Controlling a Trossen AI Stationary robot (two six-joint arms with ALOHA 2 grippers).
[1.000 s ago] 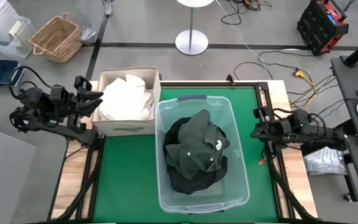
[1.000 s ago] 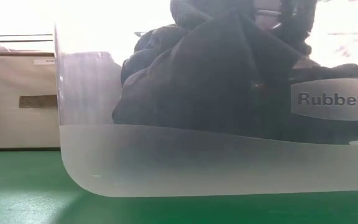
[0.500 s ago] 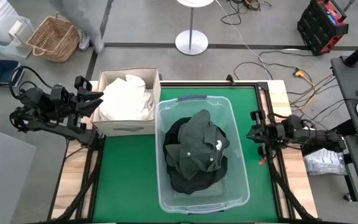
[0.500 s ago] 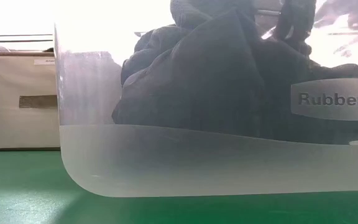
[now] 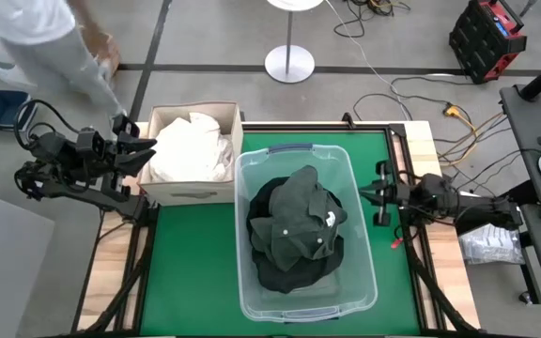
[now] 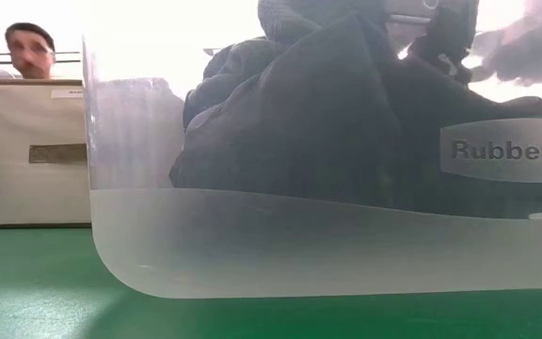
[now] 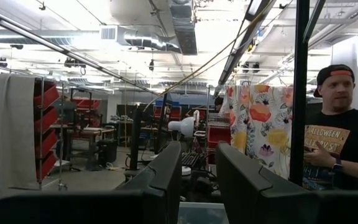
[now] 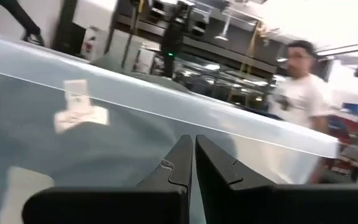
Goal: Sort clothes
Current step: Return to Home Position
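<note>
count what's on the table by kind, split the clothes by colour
clear plastic tub: 1
beige box: 1
white clothes heap, in the box, pieces cannot be told apart: 1
dark green shirt, on top in the tub: 1
black garment, under the shirt: 1
total: 5

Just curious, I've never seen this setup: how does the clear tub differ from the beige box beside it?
The clear tub is see-through with rounded corners; the beige box is opaque and square. The tub looks larger and holds dark clothes, a green shirt on top; the box holds white clothes. Both are open-topped and stand side by side on the table.
</note>
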